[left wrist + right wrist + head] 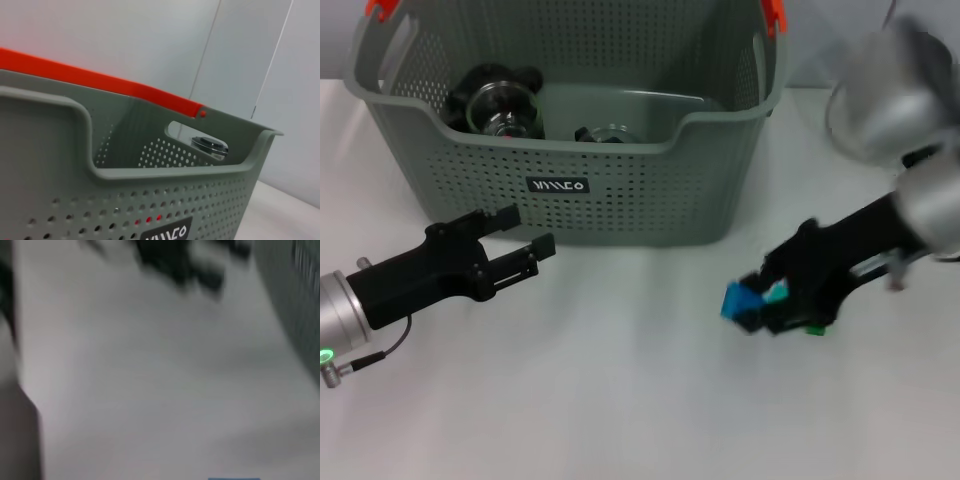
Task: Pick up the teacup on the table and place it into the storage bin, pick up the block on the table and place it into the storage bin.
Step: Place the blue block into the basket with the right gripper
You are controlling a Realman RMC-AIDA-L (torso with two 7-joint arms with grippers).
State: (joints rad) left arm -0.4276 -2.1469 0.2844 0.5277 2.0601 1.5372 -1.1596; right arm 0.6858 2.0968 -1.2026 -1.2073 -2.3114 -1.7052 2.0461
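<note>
Inside storage bin (620,190), glass teacup (500,105); right fingers (760,305) clamping blue block (738,303); left fingers (525,232) parted, empty.

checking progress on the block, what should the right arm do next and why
Probably lift the right gripper and carry it toward the storage bin. It appears shut on the blue block just above the table, in front of and to the right of the bin. A teacup already lies inside. The left gripper hangs open by the bin's front wall.

A white table (620,400) fills the foreground of the head view. Behind it, the left wrist view shows a pale wall (125,40) with thin vertical seams.
</note>
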